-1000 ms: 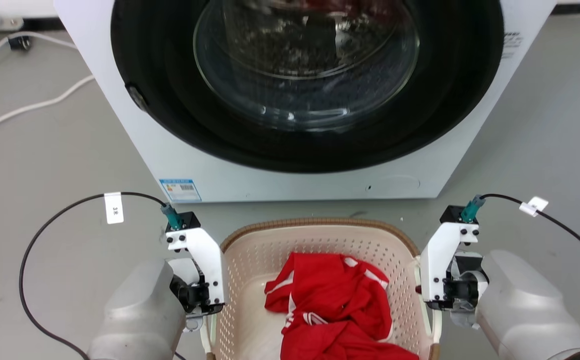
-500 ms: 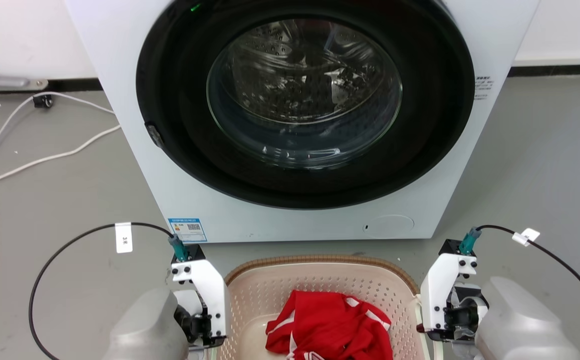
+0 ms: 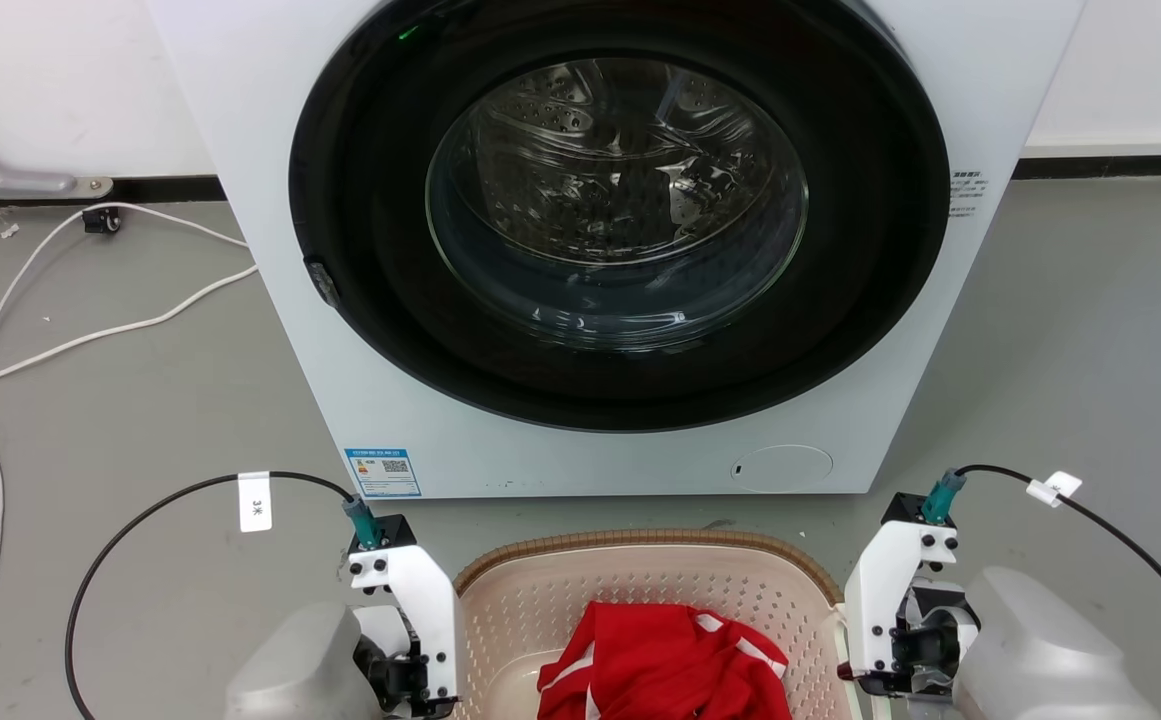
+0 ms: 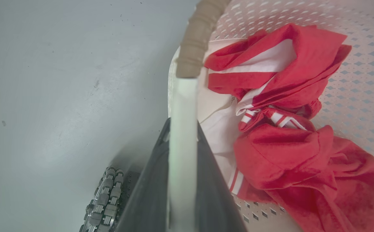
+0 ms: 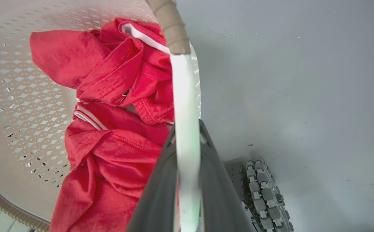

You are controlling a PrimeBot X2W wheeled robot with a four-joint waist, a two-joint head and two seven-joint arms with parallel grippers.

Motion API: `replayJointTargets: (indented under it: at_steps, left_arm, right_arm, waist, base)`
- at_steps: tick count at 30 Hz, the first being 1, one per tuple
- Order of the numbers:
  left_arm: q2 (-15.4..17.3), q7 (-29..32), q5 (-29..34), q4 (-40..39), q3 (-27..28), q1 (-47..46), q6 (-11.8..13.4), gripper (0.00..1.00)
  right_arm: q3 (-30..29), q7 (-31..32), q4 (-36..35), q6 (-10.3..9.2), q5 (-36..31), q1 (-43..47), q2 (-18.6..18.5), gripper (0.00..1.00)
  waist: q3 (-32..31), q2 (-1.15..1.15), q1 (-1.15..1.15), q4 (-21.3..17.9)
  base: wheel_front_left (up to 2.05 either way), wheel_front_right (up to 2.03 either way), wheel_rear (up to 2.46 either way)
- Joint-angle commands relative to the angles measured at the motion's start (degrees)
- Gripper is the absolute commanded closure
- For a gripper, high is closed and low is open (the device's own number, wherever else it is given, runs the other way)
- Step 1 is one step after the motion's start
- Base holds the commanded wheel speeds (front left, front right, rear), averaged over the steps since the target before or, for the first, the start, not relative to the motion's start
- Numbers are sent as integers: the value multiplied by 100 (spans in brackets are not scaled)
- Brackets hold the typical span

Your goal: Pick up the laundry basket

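The laundry basket (image 3: 640,548) is cream, with perforated walls and a brown woven-look rim. It sits at the bottom centre of the head view, between my two arms, and a red and white garment (image 3: 670,670) lies in it. My left gripper (image 4: 182,129) is shut on the basket's white left handle (image 4: 182,103), one dark finger on each side. My right gripper (image 5: 187,129) is shut the same way on the white right handle (image 5: 185,90). In the head view the left gripper (image 3: 405,675) and the right gripper (image 3: 895,665) flank the basket. Their fingertips are hidden there.
A white front-loading washer (image 3: 980,80) with a round glass door stands right behind the basket. White cables (image 3: 90,330) trail over the grey floor at the left. A roller wheel (image 4: 106,199) of my base shows under the left wrist, and another roller wheel (image 5: 264,190) under the right.
The head camera has tilted up, so the washer, basket and arms all sit lower in the picture. Both grippers keep their hold beside the basket.
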Motion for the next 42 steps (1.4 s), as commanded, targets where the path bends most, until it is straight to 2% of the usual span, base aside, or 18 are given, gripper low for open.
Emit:
replayJointTargets:
  at_steps: [1,42]
  left_arm:
    - [-163,-22,-74,-56,-21,48,-27,100]
    - [-143,-183,-374,50,-321,-214,-28,100]
  right_arm:
    - [-45,-11,-45,22,20,27,140,100]
    - [-365,91,-42,22,-204,-62,125,100]
  waist:
    - [2,0,1,-2]
    - [95,0,1,40]
  base:
    - [0,0,0]
    - [0,0,0]
